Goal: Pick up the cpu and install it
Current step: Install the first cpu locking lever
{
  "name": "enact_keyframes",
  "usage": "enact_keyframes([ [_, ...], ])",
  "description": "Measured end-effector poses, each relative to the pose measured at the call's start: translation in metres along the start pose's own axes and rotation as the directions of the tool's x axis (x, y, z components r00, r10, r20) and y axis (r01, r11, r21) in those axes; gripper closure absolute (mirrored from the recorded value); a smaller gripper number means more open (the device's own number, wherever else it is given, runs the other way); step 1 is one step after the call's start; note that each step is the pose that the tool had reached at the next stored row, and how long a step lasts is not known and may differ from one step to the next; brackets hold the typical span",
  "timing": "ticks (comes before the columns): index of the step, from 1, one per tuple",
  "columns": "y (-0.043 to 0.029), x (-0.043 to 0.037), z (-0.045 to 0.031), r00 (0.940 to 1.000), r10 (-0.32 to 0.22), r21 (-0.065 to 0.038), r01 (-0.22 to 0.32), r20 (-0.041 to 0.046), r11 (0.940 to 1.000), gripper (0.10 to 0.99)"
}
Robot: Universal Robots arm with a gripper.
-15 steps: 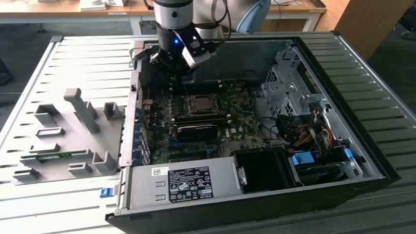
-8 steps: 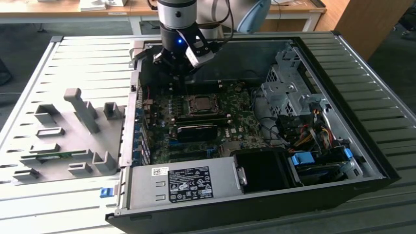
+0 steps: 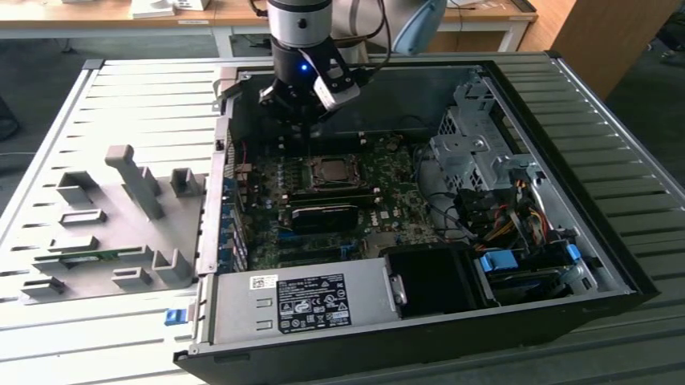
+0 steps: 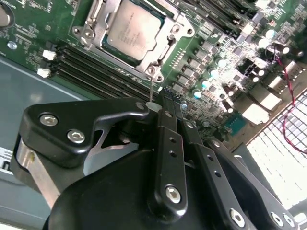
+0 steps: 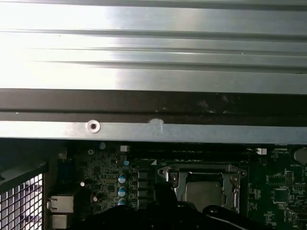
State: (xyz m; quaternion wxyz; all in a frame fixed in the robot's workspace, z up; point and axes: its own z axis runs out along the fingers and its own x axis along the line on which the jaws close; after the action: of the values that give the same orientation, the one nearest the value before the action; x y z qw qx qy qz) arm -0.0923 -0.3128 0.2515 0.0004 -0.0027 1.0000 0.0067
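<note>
One ribbed metal table [image 3: 128, 96] under computer case [image 3: 599, 265].

Silver-grey cpu [image 4: 132, 31], green motherboard [image 4: 216, 38], black gripper [image 4: 165, 108].

Open computer case [image 3: 599, 128] at frame centre in the exterior view, motherboard [image 3: 321, 200] inside it, cpu [image 3: 333, 170] seated in the socket mid-board, gripper [image 3: 305, 120] just above and behind it, fixture blocks [image 3: 118, 216] at left.
</note>
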Motion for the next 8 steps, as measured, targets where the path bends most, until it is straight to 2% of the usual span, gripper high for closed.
enact_keyframes([
  [8,-0.0001,-0.0112,0.0001,1.0000,0.000,0.000,0.000,0.0000,1.0000,0.980],
])
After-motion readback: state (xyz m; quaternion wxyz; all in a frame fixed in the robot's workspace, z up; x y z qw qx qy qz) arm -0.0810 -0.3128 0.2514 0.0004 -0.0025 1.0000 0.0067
